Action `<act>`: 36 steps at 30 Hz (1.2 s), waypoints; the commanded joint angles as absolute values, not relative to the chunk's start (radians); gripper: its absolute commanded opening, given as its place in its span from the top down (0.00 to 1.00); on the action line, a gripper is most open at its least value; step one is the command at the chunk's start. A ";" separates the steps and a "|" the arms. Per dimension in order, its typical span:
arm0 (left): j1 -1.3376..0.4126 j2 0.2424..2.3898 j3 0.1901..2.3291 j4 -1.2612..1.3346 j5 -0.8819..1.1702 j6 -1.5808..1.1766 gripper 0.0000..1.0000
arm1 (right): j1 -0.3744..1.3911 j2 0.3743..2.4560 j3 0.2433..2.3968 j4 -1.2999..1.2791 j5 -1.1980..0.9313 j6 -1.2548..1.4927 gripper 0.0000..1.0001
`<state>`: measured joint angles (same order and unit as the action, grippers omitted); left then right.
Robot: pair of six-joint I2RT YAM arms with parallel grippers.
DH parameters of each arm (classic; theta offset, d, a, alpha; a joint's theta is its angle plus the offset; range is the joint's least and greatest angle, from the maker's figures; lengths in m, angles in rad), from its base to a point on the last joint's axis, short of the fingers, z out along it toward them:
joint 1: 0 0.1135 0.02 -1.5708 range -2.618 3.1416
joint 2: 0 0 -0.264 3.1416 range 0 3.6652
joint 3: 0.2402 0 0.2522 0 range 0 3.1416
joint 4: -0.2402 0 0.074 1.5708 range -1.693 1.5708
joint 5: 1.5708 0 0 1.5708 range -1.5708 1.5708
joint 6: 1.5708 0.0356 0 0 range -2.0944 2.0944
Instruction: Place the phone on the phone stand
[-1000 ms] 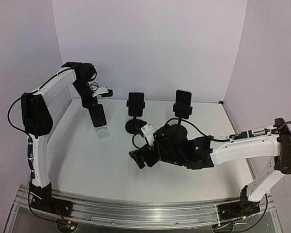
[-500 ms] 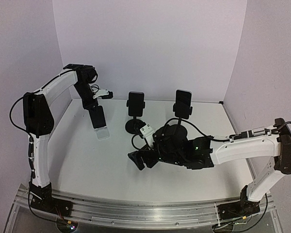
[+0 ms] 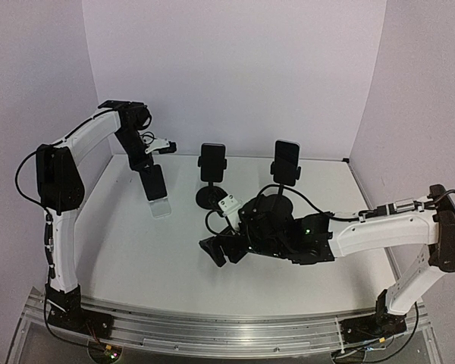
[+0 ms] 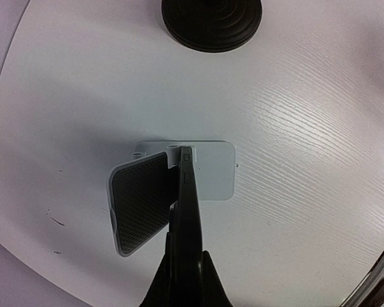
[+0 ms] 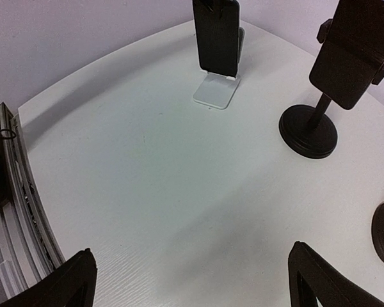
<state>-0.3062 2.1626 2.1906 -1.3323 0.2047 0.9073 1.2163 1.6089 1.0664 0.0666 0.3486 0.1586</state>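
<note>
My left gripper [image 3: 147,165] is shut on a black phone [image 3: 155,183] and holds it upright by its top end. The phone's lower end is at the lip of the white phone stand [image 3: 161,206]. In the left wrist view the phone [image 4: 186,211] shows edge-on between my fingers [image 4: 212,288], beside the stand's black tilted pad [image 4: 141,201] and over its white base [image 4: 214,169]. I cannot tell whether the phone rests on the stand. My right gripper [image 3: 221,249] is open and empty, well above the table's middle. The right wrist view shows the phone [image 5: 216,35] and the stand [image 5: 216,91] far ahead.
Two black stands with round bases stand at the back, each clamping a phone: one [image 3: 211,163] at centre, one [image 3: 286,161] to its right. The nearer black stand [image 5: 345,54] and its base [image 5: 307,131] lie right of the white stand. Walls close the table's back and sides.
The left gripper has lowered the phone slightly onto the white stand. The right gripper has crept a little to the left.
</note>
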 commanded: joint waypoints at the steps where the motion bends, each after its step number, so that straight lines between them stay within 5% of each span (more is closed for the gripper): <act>1: -0.310 2.183 2.194 -1.303 0.291 0.896 1.00 | 1.220 1.601 1.088 0.098 0.333 0.169 0.02; 13: -0.310 2.210 2.194 -1.315 0.244 0.880 0.99 | 1.220 1.601 1.091 0.098 0.331 0.167 0.02; 36: -0.310 2.173 2.192 -1.224 0.227 0.874 0.81 | 1.220 1.605 1.097 0.098 0.307 0.171 0.02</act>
